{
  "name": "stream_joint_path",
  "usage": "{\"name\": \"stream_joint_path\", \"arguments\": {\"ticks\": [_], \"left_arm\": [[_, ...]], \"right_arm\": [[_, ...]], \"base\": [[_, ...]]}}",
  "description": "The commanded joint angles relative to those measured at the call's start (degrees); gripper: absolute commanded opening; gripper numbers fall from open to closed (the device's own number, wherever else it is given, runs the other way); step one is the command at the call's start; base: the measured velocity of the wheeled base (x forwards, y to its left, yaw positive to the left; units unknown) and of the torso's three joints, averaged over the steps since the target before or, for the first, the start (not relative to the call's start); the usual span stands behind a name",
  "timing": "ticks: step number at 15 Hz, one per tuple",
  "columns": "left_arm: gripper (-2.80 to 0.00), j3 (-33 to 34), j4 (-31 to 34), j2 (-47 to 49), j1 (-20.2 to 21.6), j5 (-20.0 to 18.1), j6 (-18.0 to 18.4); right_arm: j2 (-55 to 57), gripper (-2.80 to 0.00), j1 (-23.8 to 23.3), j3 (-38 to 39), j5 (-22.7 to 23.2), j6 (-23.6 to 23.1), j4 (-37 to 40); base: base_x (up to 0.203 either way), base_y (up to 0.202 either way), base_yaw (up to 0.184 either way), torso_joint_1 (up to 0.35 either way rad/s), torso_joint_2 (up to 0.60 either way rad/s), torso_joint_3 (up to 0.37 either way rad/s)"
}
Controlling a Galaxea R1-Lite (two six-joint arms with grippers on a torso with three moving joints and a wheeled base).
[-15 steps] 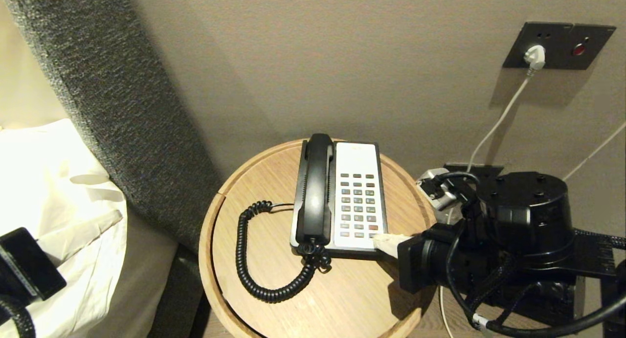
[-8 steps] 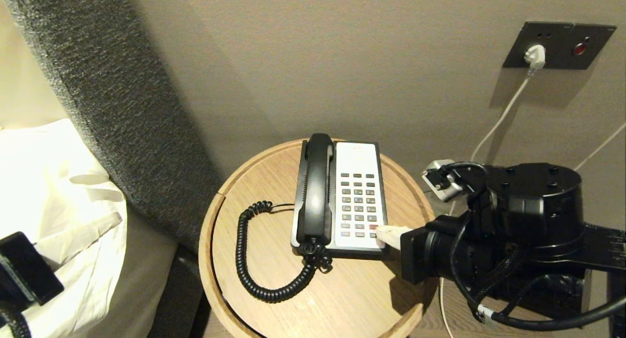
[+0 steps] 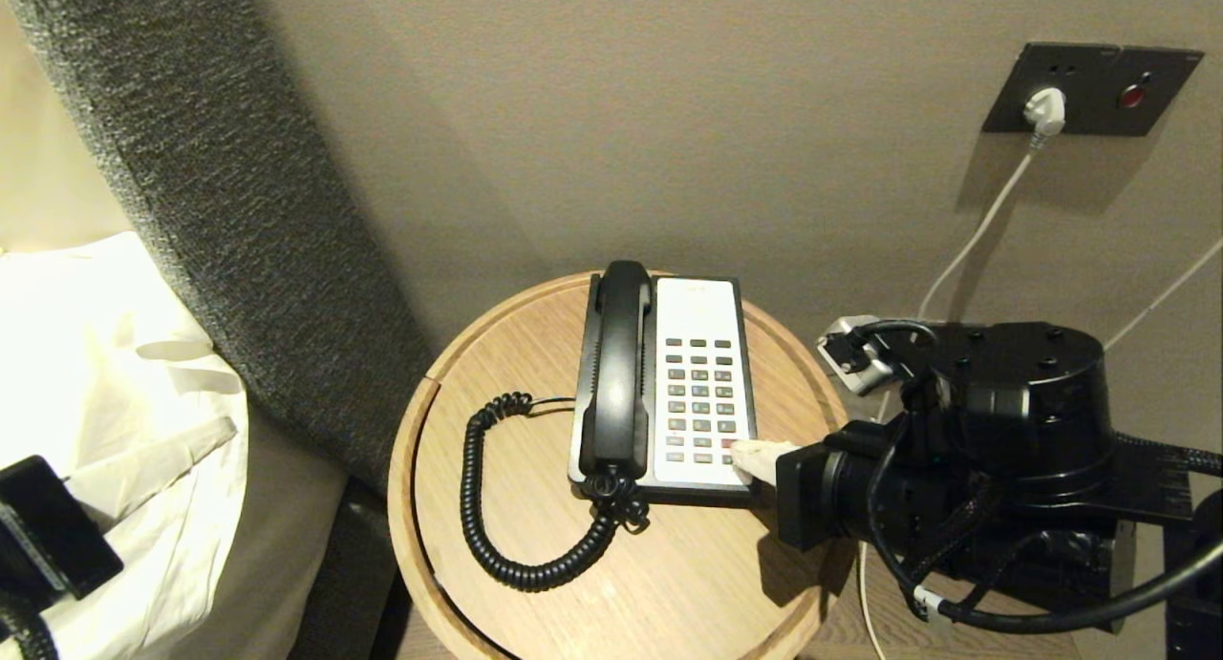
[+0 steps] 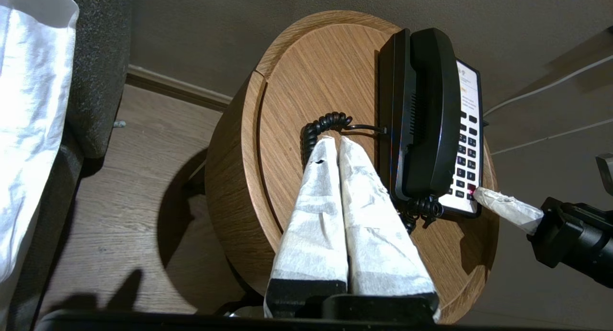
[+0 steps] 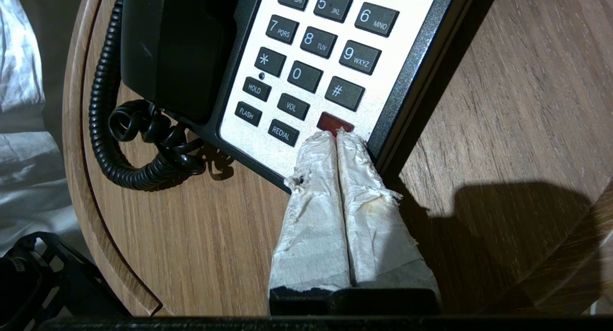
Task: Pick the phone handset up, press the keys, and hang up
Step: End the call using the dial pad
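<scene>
Handset (image 3: 616,369) down in its cradle, lying along the left side of the phone base (image 3: 702,302), coiled cord (image 3: 497,507) looping off its near end across the round wooden table (image 3: 669,584). Right beside it, the keys (image 3: 700,402) sit in their white faceplate, and that is where the action is. The right gripper (image 3: 753,456) comes in low from the right with its two paper-wrapped fingers pressed together, nothing between them, and the tips rest on the near right corner of the keypad. From the right wrist view the fingertips (image 5: 335,142) touch the lower edge of the red key (image 5: 335,122), just under the hash key; whether the key is actually pushed in cannot be told from here.

Over on the left, the left gripper (image 4: 335,144) hangs by the white bedding, jaws closed and empty, well clear of the handset.

So where does that leave the job? The order looks odd: the handset is on the hook while a key is being prodded. Either lifting is not yet done, or the receiver is already hung up and this is a last press; the pictures alone do not settle it. Beyond the table, a wall socket (image 3: 1089,87) with a white plug (image 3: 1043,111), and white bedding (image 3: 105,373) far left.
</scene>
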Motion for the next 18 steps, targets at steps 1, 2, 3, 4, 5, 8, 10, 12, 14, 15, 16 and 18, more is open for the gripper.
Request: {"name": "stream_joint_path", "arguments": {"ticks": [1, 2, 3, 4, 5, 8, 10, 12, 14, 15, 16, 18], "left_arm": [[-2.8, 0.04, 0.0, -0.12, -0.02, 0.11, -0.21], [-2.8, 0.04, 0.0, -0.12, -0.02, 0.11, -0.21], [-2.8, 0.04, 0.0, -0.12, -0.02, 0.11, -0.21], [-2.8, 0.04, 0.09, -0.21, -0.02, 0.11, -0.21], [-2.8, 0.13, 0.18, -0.29, -0.02, 0.11, -0.21], [-2.8, 0.3, 0.09, -0.21, -0.02, 0.11, -0.21], [-2.8, 0.57, 0.18, -0.38, -0.02, 0.11, -0.21], [-2.8, 0.83, 0.0, -0.38, -0.02, 0.18, -0.12], [-2.8, 0.74, 0.0, -0.38, -0.02, 0.2, -0.12], [-2.8, 0.74, 0.0, -0.38, -0.02, 0.2, -0.12], [-2.8, 0.78, 0.0, -0.42, -0.02, 0.2, -0.12], [-2.8, 0.92, 0.16, -0.89, -0.02, 0.2, -0.14]], "right_arm": [[0.65, -2.8, -0.11, 0.19, -0.05, 0.1, -0.08], [0.65, -2.8, -0.11, 0.19, -0.05, 0.1, -0.08], [0.65, -2.8, -0.11, 0.19, -0.05, 0.1, -0.08], [0.83, -2.8, -0.11, 0.37, -0.05, 0.1, -0.17], [0.74, -2.8, -0.11, 0.46, -0.05, 0.1, -0.08], [0.43, -2.8, -0.03, 1.37, -0.14, -0.55, -0.08], [0.71, -2.8, -0.03, 1.99, -0.19, -0.88, -0.14], [1.02, -2.8, -0.04, 2.48, -0.4, -1.04, -0.08], [1.53, -2.8, -0.11, 2.48, -0.49, -1.04, -0.08], [1.53, -2.8, -0.11, 2.48, -0.4, -1.04, -0.08], [1.5, -2.8, -0.11, 2.43, -0.49, -1.01, -0.17], [0.52, -2.8, -0.11, 1.72, -0.48, -0.88, -0.17]], "base": [[0.0, 0.0, 0.0, 0.0, 0.0, 0.0], [0.0, 0.0, 0.0, 0.0, 0.0, 0.0], [0.0, 0.0, 0.0, 0.0, 0.0, 0.0], [0.0, 0.0, 0.0, 0.0, 0.0, 0.0], [0.0, 0.0, 0.0, 0.0, 0.0, 0.0], [0.0, 0.0, 0.0, 0.0, 0.0, 0.0], [0.0, 0.0, 0.0, 0.0, 0.0, 0.0], [0.0, 0.0, 0.0, 0.0, 0.0, 0.0], [0.0, 0.0, 0.0, 0.0, 0.0, 0.0], [0.0, 0.0, 0.0, 0.0, 0.0, 0.0], [0.0, 0.0, 0.0, 0.0, 0.0, 0.0], [0.0, 0.0, 0.0, 0.0, 0.0, 0.0]]}}
